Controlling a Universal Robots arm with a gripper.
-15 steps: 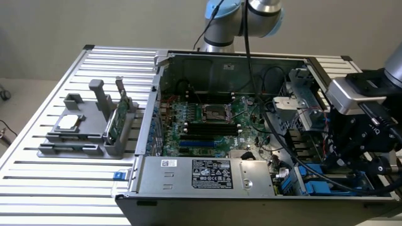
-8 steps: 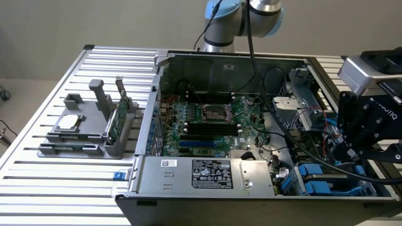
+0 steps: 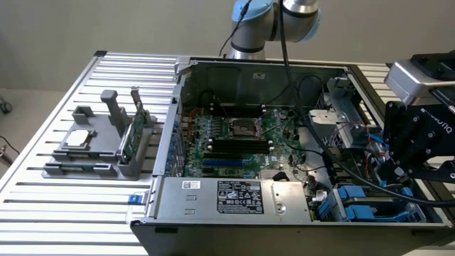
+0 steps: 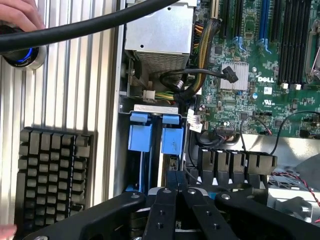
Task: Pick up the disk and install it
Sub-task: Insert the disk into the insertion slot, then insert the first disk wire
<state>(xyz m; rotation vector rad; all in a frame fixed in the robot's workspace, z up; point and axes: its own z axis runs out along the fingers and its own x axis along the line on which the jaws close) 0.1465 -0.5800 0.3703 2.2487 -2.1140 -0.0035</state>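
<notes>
Disk (image 4: 172, 141) first: it should be stiff and dense for its size. The smooth metal could slip and the innards dislike knocks, so I would hold it by the blue plastic rails along its edges, never by the labelled face.

The pincer (image 4: 176, 181) is closed, tips together with nothing between them, and hangs over the drive bay (image 3: 370, 205) in the lower right of the exterior view. Just ahead of the tips two blue carrier ends stand side by side in that bay. I take the one in line with the tips for the task's drive, beside a second carrier (image 4: 139, 134). Its metal body is hidden, so I cannot tell how far it is seated.

Further out lie the motherboard (image 3: 242, 138) and the power supply (image 3: 235, 197). A grey holder (image 3: 99, 154) stands on the tabletop (image 3: 78, 218) at the exterior view's left. The wrist view shows a keyboard (image 4: 52, 175) beside the case and a hand (image 4: 20, 12) near a black cable (image 4: 85, 27).
</notes>
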